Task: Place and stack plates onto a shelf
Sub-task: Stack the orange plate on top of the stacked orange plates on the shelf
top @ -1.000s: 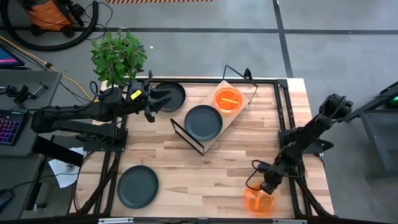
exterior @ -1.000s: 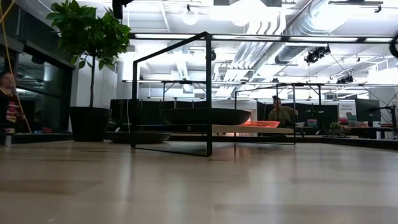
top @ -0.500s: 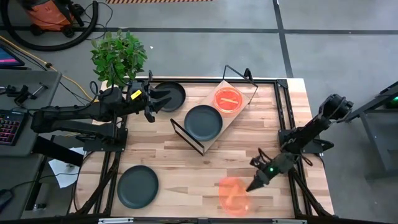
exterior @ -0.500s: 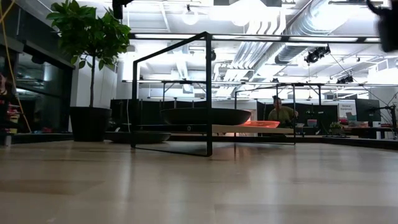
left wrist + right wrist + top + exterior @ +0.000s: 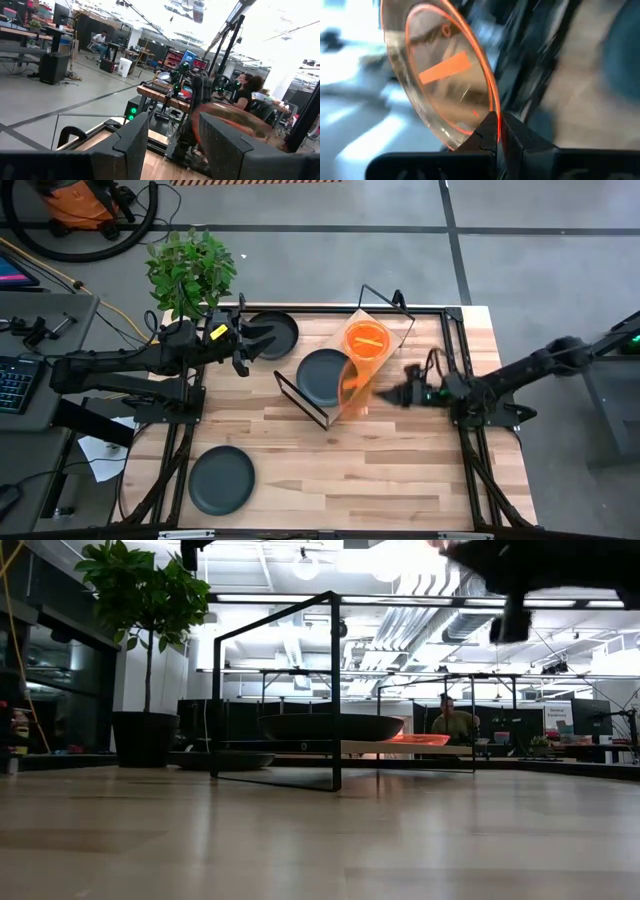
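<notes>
In the high view my right gripper (image 5: 380, 393) is shut on a translucent orange plate (image 5: 355, 385) beside the shelf's near-right edge. The shelf (image 5: 385, 363) is a light board on a black wire frame. On it rest a dark grey plate (image 5: 325, 377) and an orange plate (image 5: 367, 340). My left gripper (image 5: 250, 340) is open at the far left, by another dark grey plate (image 5: 275, 335) that lies flat on the table. A third grey plate (image 5: 221, 480) lies near the near-left corner. My right gripper (image 5: 494, 131) pinches the rim (image 5: 490, 107) of the orange plate (image 5: 440, 75) between its two fingers. The fingers come level from the table's right. The plate is lifted clear of the table and tipped steeply, almost on edge.
A potted plant (image 5: 190, 270) stands at the far-left corner, its dark pot (image 5: 143, 738) beside the far grey plate. The shelf's black frame (image 5: 335, 690) rises well above the board. Bare tabletop (image 5: 350, 470) lies across the near half. A person (image 5: 247, 90) sits beyond the table.
My right gripper has carried the orange plate from the table's near-right corner up and toward the far left, to the shelf. The plate has gone from lying flat to steeply tipped.
</notes>
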